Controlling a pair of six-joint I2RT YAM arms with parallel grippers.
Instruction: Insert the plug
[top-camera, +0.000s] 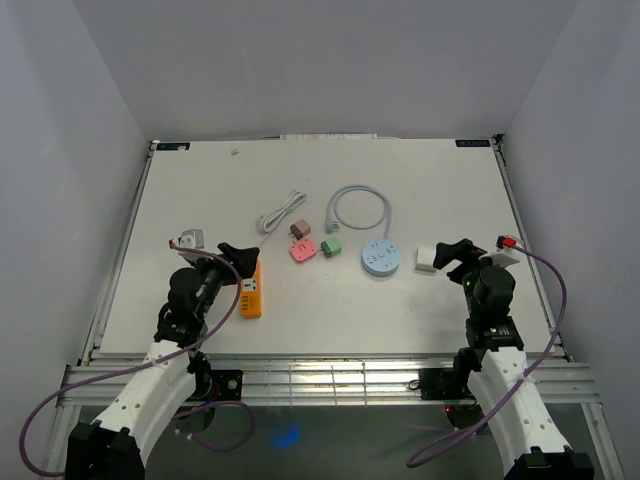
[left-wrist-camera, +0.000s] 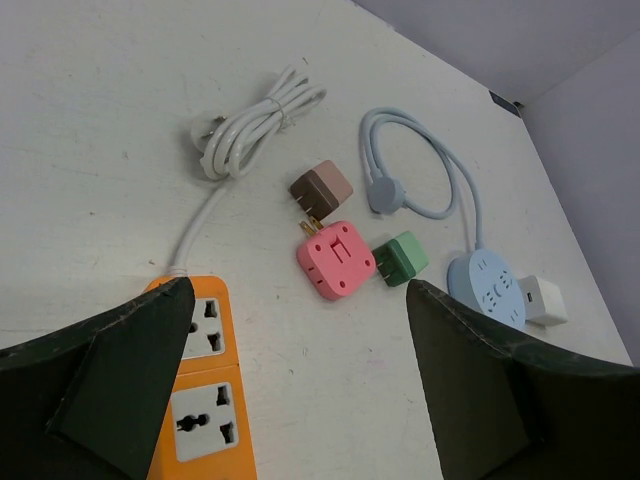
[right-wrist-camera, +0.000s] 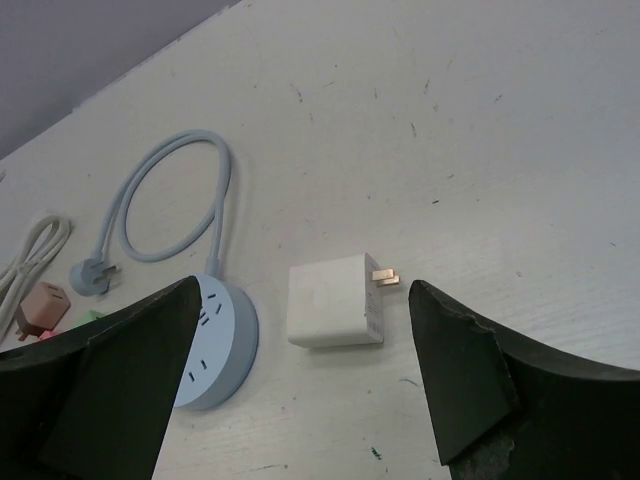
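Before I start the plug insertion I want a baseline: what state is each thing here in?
Orange power strip: visible sockets empty, white cord bundled.
Round blue socket hub: sockets empty, cable looped, plug loose.
White charger: on its side, unplugged.
Brown adapter: loose, unplugged.
Pink adapter: loose, unplugged.
Green adapter: loose, unplugged.
Left gripper: fingers open, empty.
Right gripper: fingers open, empty.
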